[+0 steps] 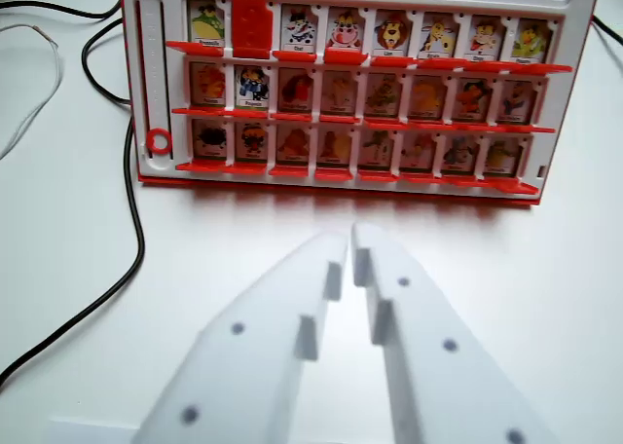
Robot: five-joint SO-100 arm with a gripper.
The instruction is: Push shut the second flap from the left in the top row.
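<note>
As seen from the wrist camera, the white tabletop (58, 298) took up most of the frame and carried everything else.

Item: red-and-white guessing-game board (350, 89), standing across the far part of the table, its right end sitting slightly lower in the frame than its left. It held three rows of small picture flaps, eight to a row, each row on a red ledge. A tall white slot with a red ring marker (159, 140) ran down its left edge.

Item: white gripper (350, 241), two broad printed fingers rising from the bottom edge, dotted with dark screw heads. The tips stood nearly together with only a thin gap between them, and nothing was held. They hovered over bare table, near the board's front edge but apart from it.

Item: second flap from the left in the top row (252, 23), showing a plain red face where its neighbours showed cartoon portraits, such as the flap to its left (206, 22) and the cow-like picture (346, 27) further right. The portraits in the lower two rows were dimmer and too blurred to identify.

Item: black cable (136, 230), curving down the wrist view's left beside the board.

Item: thin white cable (34, 84), looping at the far left edge.
</note>
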